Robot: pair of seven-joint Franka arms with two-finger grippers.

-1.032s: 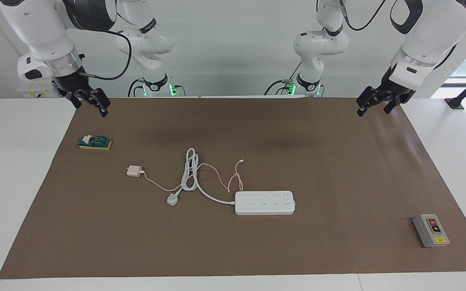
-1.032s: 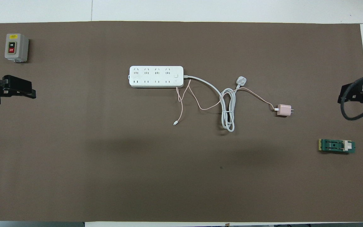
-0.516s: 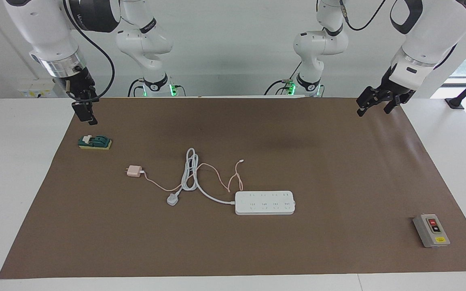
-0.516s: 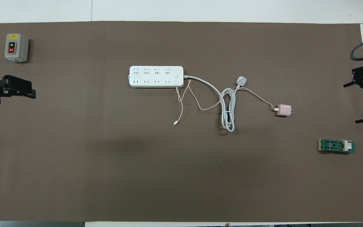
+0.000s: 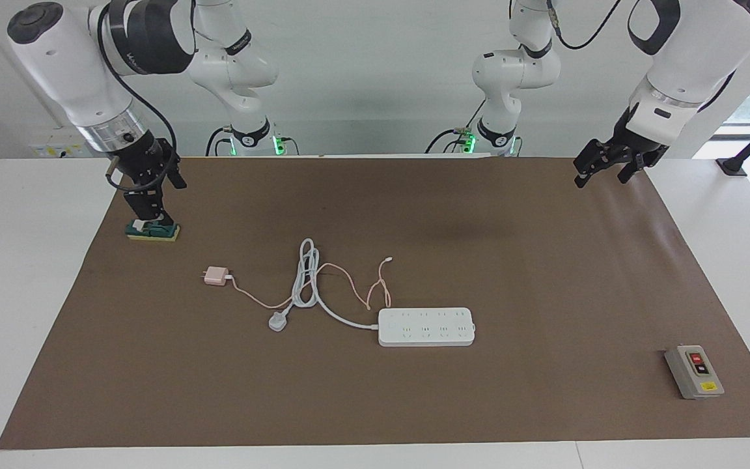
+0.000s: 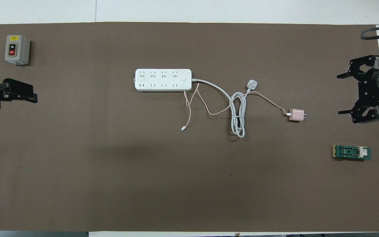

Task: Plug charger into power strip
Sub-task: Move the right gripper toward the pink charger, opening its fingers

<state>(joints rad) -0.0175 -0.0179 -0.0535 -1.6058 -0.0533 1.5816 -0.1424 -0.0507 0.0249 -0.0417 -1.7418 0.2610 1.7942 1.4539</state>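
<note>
Facing view: the right gripper (image 5: 152, 210) hangs over the counter's (image 5: 544, 273) edge, above the green block (image 5: 153, 230), its grip unreadable here. The left gripper (image 5: 604, 168) waits, grip unclear. The approach step is in hand.

Overhead view: the right gripper is spread wide, empty. The charger (image 6: 296, 115) lies unplugged, well apart from the power strip (image 6: 163, 80); next it needs grasping.

pale pink charger (image 5: 216, 276) (image 6: 296, 115) lies on its side, unplugged, toward the right arm's end. long white power strip (image 5: 426, 326) (image 6: 163, 80) lies flat mid-table, sockets up.

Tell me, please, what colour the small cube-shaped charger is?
Pale pink; the small cube-shaped charger shows best in the overhead view.
</note>
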